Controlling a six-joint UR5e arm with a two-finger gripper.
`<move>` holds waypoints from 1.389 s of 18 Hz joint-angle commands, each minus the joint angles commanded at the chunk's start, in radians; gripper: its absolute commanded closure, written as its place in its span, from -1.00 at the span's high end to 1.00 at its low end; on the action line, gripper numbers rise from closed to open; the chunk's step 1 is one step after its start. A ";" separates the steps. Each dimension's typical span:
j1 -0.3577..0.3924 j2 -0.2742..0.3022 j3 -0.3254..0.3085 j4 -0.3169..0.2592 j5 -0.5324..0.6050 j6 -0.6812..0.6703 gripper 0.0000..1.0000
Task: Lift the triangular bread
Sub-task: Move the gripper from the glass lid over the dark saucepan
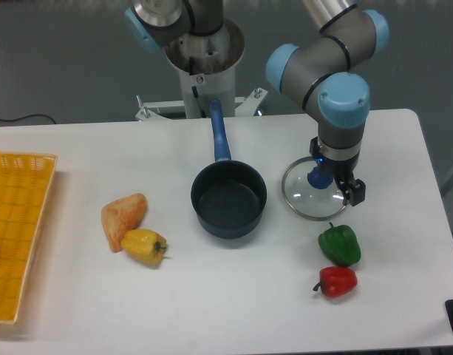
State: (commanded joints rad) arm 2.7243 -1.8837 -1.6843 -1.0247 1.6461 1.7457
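A white table (pixel 211 310) filled most of the view, with a dull grey-green floor behind it and a dark cable trailing in at the far left. At the left edge lay a yellow woven tray (pixel 15 229), cut off by the frame. Right of it, the triangular bread (pixel 123 219) lay flat on the table, its lower corner touching or nearly touching the yellow pepper (pixel 144 246) just beside it. Near the middle sat 1 dark blue saucepan (pixel 228 200), its blue handle pointing toward the arm's base (pixel 204 52) at the table's back edge. Further right, a glass lid (pixel 312 195) lay flat on the table, and the gripper (pixel 324 180) hung directly over its blue knob, well apart from the bread; the view was too steep to tell whether the fingers were closed around the knob or spread. In front of the lid sat a green pepper (pixel 339 245), and just in front of that a red pepper (pixel 336 281).
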 joint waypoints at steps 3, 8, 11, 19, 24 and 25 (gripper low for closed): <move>-0.002 0.002 -0.002 0.002 -0.021 -0.003 1.00; -0.018 0.023 -0.015 0.002 -0.104 -0.156 1.00; -0.069 0.025 -0.014 0.003 -0.104 -0.320 1.00; -0.196 0.025 -0.002 0.011 -0.104 -0.802 1.00; -0.271 0.017 -0.018 0.017 -0.095 -0.914 1.00; -0.288 0.020 -0.018 0.014 -0.097 -0.940 1.00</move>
State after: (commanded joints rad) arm 2.4361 -1.8638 -1.7027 -1.0109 1.5493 0.8056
